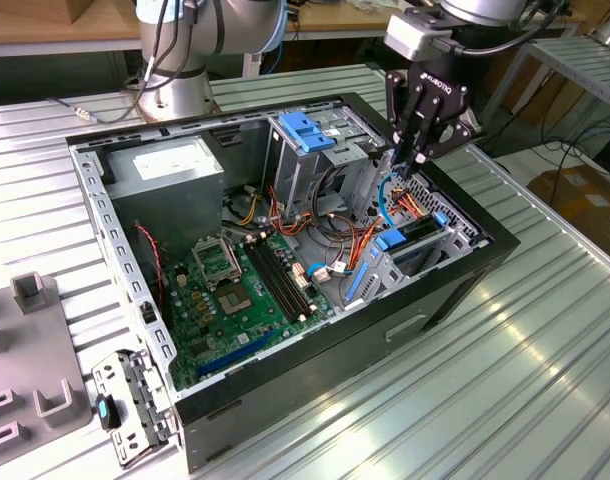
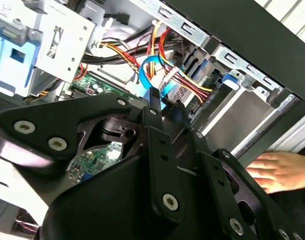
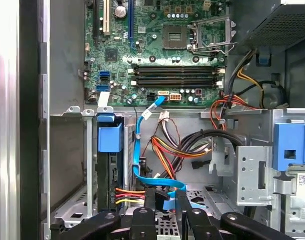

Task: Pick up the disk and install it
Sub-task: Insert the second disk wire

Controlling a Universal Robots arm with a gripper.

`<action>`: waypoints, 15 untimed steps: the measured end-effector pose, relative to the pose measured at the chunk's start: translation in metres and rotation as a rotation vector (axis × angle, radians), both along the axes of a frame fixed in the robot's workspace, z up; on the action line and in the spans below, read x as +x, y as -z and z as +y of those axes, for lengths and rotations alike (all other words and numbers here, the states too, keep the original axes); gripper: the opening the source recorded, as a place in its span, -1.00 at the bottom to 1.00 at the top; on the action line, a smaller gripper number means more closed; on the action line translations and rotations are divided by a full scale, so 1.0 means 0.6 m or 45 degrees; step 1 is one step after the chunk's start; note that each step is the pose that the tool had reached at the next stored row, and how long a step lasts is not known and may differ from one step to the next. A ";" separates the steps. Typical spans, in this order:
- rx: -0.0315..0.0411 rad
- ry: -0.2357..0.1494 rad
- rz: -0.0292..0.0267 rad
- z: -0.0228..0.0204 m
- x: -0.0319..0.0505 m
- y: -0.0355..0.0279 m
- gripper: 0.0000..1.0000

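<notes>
The disk (image 1: 417, 232), a dark drive in a bright blue carrier, sits inside the low metal bay at the corner of the open computer case toward the exterior view's right. In the first wrist view the disk (image 3: 108, 175) stands edge-on in its slot under a blue end tab. Another blue tab (image 2: 228, 80) marks it in the second wrist view. My gripper (image 1: 418, 157) hangs just above that corner, beside the bay. The gripper (image 3: 166, 194) is open by a narrow gap with a thin blue data cable (image 3: 142, 150) running behind it. The gripper (image 2: 166, 102) holds no disk.
A tall grey cage with a light-blue latch plate (image 1: 303, 130) rises beside my gripper. Bundled wires (image 1: 360, 240) fill the space between cage and bay. The motherboard (image 1: 240, 290) covers the case floor. A person's hand (image 2: 272, 170) rests outside the case wall. A loose bracket (image 1: 130, 400) lies on the table.
</notes>
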State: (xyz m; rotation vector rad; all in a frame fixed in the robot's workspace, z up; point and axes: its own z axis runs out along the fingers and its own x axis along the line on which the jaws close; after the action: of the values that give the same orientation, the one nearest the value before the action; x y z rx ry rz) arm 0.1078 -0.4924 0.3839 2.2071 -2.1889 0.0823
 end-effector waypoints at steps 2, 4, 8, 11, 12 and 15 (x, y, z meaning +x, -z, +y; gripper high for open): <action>-0.0252 0.000 0.0001 0.0032 0.000 0.003 -0.40; -0.0429 0.000 0.0000 0.0056 0.000 0.006 -0.40; -0.0641 0.000 0.0000 0.0080 0.000 0.010 -0.56; -0.0753 0.000 0.0000 0.0097 0.000 0.014 -0.69; -0.0801 0.000 0.0000 0.0100 0.000 0.015 -0.69; -0.0955 0.000 0.0000 0.0113 0.000 0.018 -0.67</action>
State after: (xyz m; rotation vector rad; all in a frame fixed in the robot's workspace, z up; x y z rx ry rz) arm 0.1080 -0.4856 0.3733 2.1676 -2.1486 0.1616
